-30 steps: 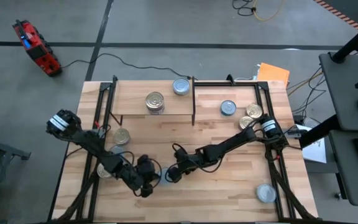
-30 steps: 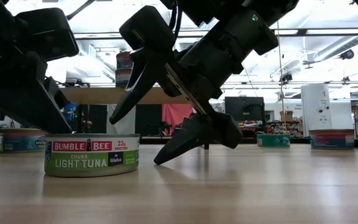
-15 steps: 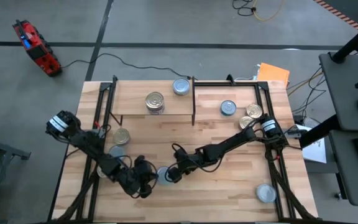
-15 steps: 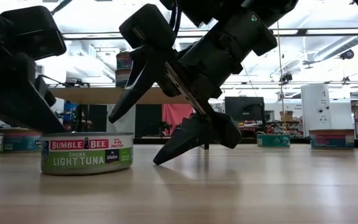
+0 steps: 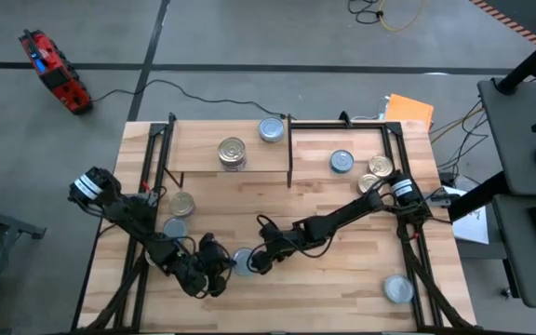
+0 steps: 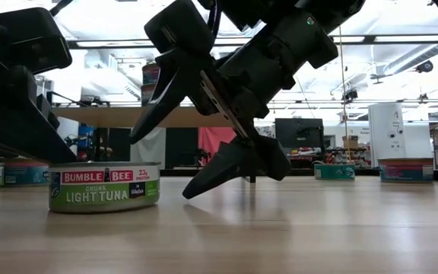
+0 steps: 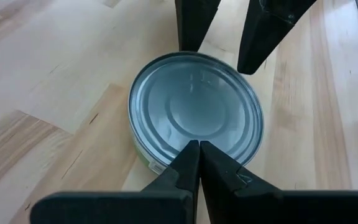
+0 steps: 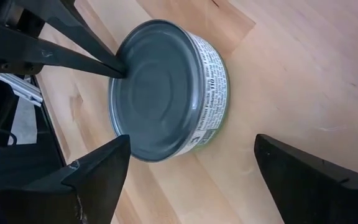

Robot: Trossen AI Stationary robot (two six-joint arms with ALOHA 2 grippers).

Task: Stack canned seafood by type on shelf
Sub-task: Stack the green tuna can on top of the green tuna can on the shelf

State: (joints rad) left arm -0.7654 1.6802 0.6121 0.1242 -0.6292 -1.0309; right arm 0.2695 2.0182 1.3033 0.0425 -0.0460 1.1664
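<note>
A squat silver-lidded tuna tin [image 6: 105, 186] is sitting on the surface, the left gripper [image 7: 197, 163] pinched closed against it, the right gripper [image 8: 191, 168] gaping wide, empty.

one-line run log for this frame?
left gripper: shut, tips against tuna can | right gripper: open, facing can, not gripping | shelf: at least three cans

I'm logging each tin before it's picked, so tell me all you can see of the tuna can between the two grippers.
The tuna can is a squat round metal tin with a silver-bluish lid and a red-and-green Bumble Bee Chunk Light Tuna label. It sits upright on the wooden tabletop. The left gripper, jaws shut, hovers at its rim; the right gripper, jaws open, faces it without gripping.
</note>
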